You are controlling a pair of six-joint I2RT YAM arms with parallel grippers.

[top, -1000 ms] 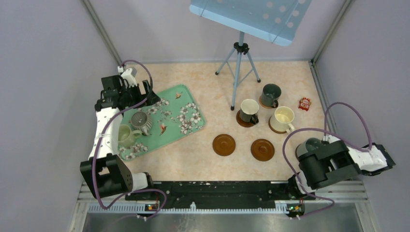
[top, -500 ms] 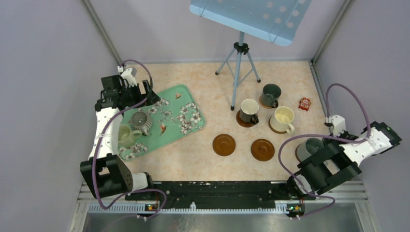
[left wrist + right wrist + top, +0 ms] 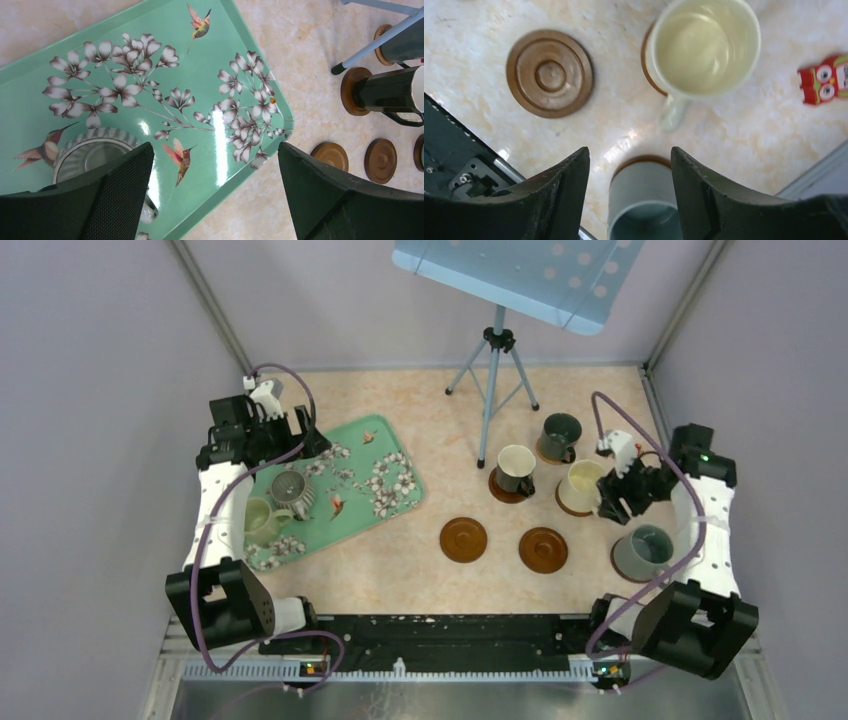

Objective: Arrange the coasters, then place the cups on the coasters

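My right gripper (image 3: 610, 502) (image 3: 629, 151) hangs open above the grey-blue cup (image 3: 643, 552) (image 3: 644, 200), which stands on a coaster (image 3: 644, 161); neither finger holds it. Beyond it the cream-white cup (image 3: 583, 483) (image 3: 704, 45), a dark cup with a cream inside (image 3: 516, 469) and a dark green cup (image 3: 560, 434) each sit on a coaster. Two coasters (image 3: 463, 539) (image 3: 543, 550) lie bare. My left gripper (image 3: 312, 440) (image 3: 215, 147) is open over the green floral tray (image 3: 390, 505) (image 3: 165, 30), which carries a ribbed grey cup (image 3: 290, 490) (image 3: 92, 150) and a pale green cup (image 3: 258, 520).
A tripod (image 3: 495, 390) with a blue panel (image 3: 515, 275) stands at the back middle, one leg close to the dark cups. A small red packet (image 3: 629, 454) (image 3: 824, 80) lies by the right wall. Grey walls close in both sides.
My right arm has swung off the near right corner, up and back, and now hovers by the cream-white cup. The grey-blue cup stays on its coaster, now uncovered. The left arm has not moved.
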